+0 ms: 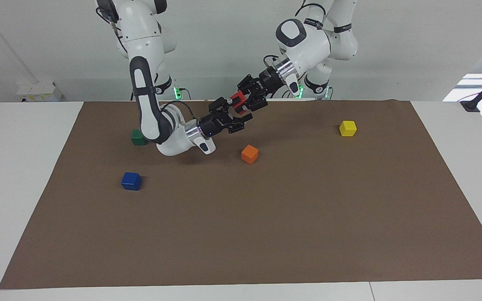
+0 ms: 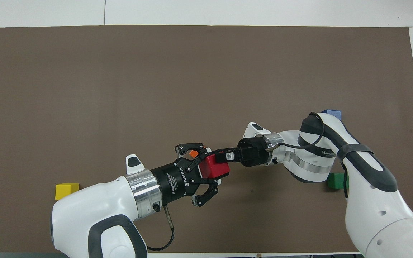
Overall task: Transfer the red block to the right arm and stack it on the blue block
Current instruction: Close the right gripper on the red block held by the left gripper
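The red block (image 1: pixel 236 99) (image 2: pixel 216 167) hangs above the mat near the robots' edge, with my left gripper (image 1: pixel 241 103) (image 2: pixel 210 171) shut on it. My right gripper (image 1: pixel 231 111) (image 2: pixel 225 156) is open and meets it tip to tip, one finger above the red block's free end and one below; whether they touch it I cannot tell. The blue block (image 1: pixel 131 181) lies on the mat toward the right arm's end. In the overhead view only a corner of the blue block (image 2: pixel 332 113) shows past the right arm.
An orange block (image 1: pixel 249 154) lies on the brown mat (image 1: pixel 266 234) below the two grippers. A green block (image 1: pixel 137 137) sits nearer to the robots than the blue one, beside the right arm's elbow. A yellow block (image 1: pixel 347 128) lies toward the left arm's end.
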